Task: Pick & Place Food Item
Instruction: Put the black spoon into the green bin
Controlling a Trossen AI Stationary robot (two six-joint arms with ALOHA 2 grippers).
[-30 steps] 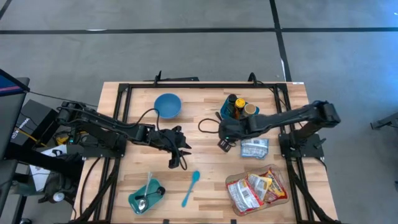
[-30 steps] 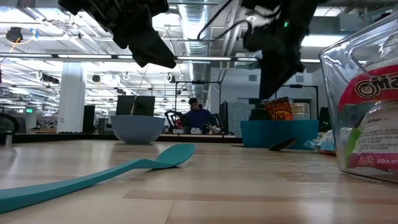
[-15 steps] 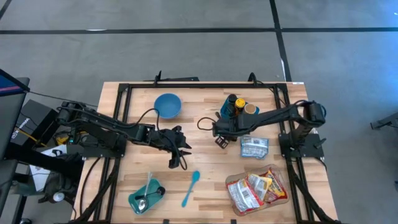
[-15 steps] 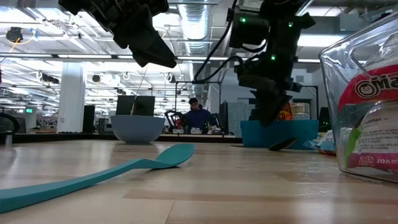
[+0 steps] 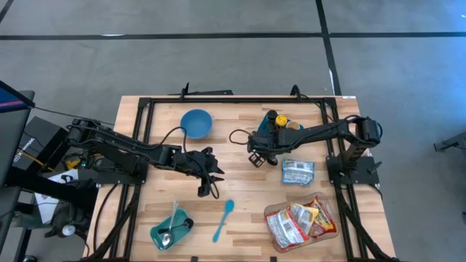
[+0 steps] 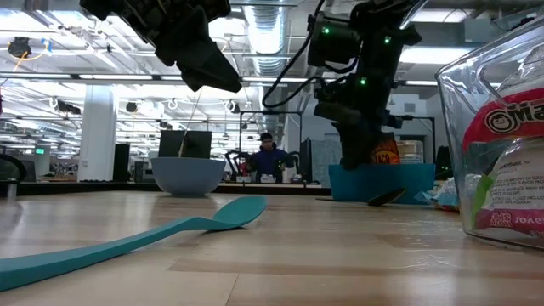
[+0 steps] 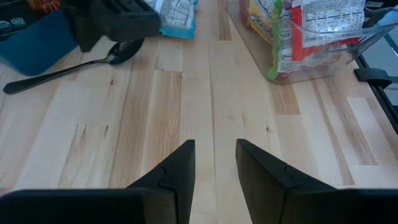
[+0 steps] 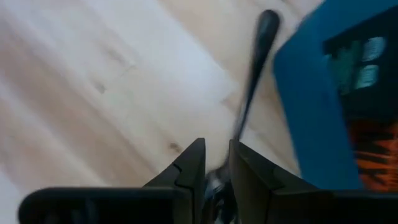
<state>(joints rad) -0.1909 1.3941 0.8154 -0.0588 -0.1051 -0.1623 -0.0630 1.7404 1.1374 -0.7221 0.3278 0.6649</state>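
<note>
From above, we see the right tool point(image 5: 255, 158) hovering over the worktop point(image 5: 240, 193) just beside the blue bin point(image 5: 271, 122) of bottles, with a flat food packet point(image 5: 298, 172) lying near it and a clear tub of food packets point(image 5: 301, 222) towards the front edge. The left tool point(image 5: 207, 184) waits mid-worktop, above the teal spoon point(image 5: 223, 219).

At table height, we find the right arm hanging in front of the blue bin, empty as far as we can tell.

Past the left wrist, the fingers point(image 7: 174, 171) stand a little apart over bare wood, holding nothing.

Past the right wrist, the fingers point(image 8: 194, 163) sit close with a narrow gap, over a dark spoon point(image 8: 252, 74) lying beside the bin.

We judge this the approach step: nothing is grasped yet. Next, the right tool needs to settle and close on the dark spoon
</note>
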